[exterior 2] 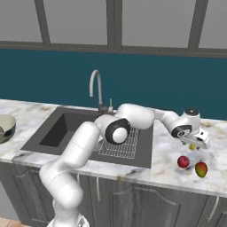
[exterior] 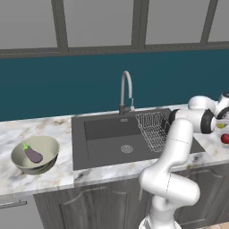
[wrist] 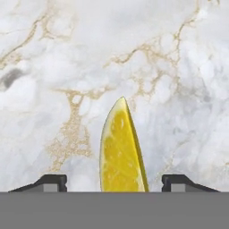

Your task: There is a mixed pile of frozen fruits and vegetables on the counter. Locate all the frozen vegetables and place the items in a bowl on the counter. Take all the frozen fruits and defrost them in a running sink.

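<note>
My gripper (wrist: 116,181) points down at the counter (exterior 2: 165,170) right of the sink (exterior: 112,143). It is open, with a yellow-orange wedge-shaped piece (wrist: 121,152) lying between the fingertips and a gap on each side. In the right base view the gripper (exterior 2: 197,144) hovers over that piece (exterior 2: 192,146). A red round fruit (exterior 2: 183,161) and an orange-red one (exterior 2: 201,169) lie just in front of it. The purple eggplant (exterior: 32,154) rests inside the bowl (exterior: 50,144) on the counter left of the sink.
A wire dish rack (exterior: 154,129) sits in the right half of the sink, under my forearm. The curved chrome faucet (exterior: 126,89) stands behind the basin. A teal wall runs along the back of the counter.
</note>
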